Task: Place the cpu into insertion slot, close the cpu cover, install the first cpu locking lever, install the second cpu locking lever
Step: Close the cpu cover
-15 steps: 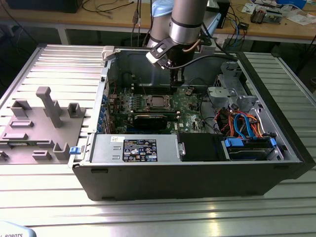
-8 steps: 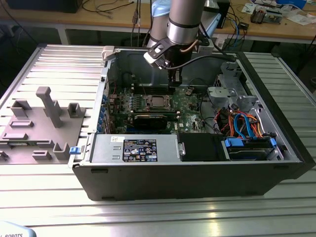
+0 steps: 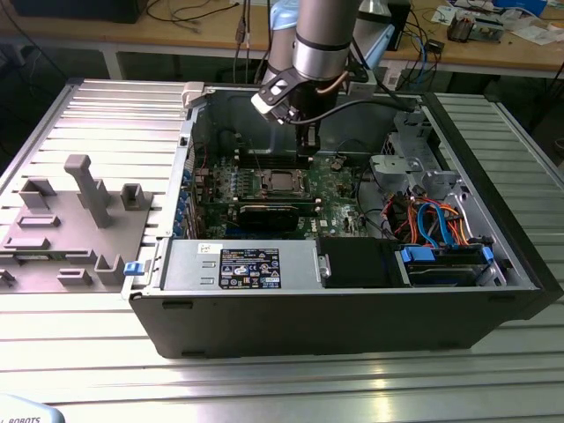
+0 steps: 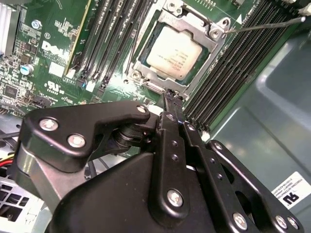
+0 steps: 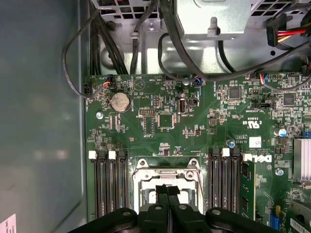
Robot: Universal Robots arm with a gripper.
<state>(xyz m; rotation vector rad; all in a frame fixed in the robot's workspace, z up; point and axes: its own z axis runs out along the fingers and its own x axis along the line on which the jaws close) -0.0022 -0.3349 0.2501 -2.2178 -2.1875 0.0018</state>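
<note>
Hand (image 4: 170,96) pressed together, empty; cpu cover (image 4: 212,44) closed over cpu (image 4: 175,52) just beyond its tips; your locking lever (image 4: 265,25) step likely needs firm pressing.

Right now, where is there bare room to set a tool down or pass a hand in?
Bare: the slatted table in front of the computer case, and behind the grey fixture tray. Inside, the plain case panel beside the memory slots. Crowded: the gripper sits at the cpu cover, and cables fill the corner by the drive bay.
</note>
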